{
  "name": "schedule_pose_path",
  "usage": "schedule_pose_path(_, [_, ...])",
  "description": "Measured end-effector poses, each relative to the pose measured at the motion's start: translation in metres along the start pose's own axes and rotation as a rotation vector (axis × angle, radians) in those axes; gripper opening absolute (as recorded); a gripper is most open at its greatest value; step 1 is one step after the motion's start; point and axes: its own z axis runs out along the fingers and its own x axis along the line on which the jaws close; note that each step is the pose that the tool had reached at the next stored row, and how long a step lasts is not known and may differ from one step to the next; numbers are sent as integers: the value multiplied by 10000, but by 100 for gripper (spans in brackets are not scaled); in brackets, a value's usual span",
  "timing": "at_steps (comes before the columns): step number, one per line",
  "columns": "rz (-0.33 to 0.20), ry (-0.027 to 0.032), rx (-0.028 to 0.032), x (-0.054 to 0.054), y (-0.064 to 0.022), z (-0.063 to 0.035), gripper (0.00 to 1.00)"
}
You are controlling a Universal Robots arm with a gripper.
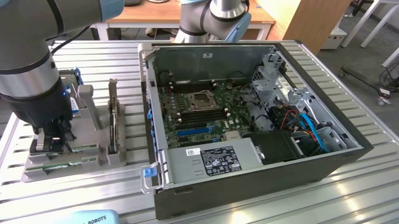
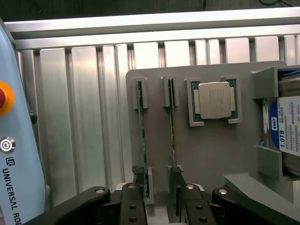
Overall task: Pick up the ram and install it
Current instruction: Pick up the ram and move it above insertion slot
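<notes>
So, claw [image 2: 157, 180] hovers part open over one end of the two ram sticks [image 2: 142, 126], which run lengthwise away from it.

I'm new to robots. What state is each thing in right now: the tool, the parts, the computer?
Tool: open, holding nothing.
Processor: lying flat in its pocket.
Hard drive: seated in its bracket.
Ram nearer the processor: on edge in its slot of the holder, not picked up.
Ram farther from the processor: the same, on edge in its slot.
Computer case: side open, board exposed.
</notes>
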Motion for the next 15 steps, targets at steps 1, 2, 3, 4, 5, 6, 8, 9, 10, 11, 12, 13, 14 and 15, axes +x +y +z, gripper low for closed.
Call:
schedule_pose_path(1, [0,-1,1,6,-1,1,35])
schedule_pose_path(2, [0,0,0,12,-1,1,35])
schedule_pose_path(3, [1,-2,1,13,-1,6,35])
schedule_pose_path(4, [2,-3,3,15,-1,13,35])
schedule_pose_path(5, [2,-2,2,16,-2,22,35])
schedule_pose_path(6, [0,-1,1,18,-3,30,35])
schedule_pose_path(8, [0,-2,5,19,-4,51,35])
schedule_pose_path(9, [0,-1,6,19,-4,62,35])
schedule_pose_path(10, [-1,-2,8,19,-5,74,35])
schedule_pose_path(11, [0,-2,12,20,-5,86,35])
schedule_pose_path(12, [-1,-2,13,20,-6,96,35])
schedule_pose_path(13, [-1,-2,16,20,-6,107,35])
schedule_pose_path(14, [-2,-2,18,21,-7,119,35])
schedule_pose_path(15, [-6,-2,18,21,-8,131,35])
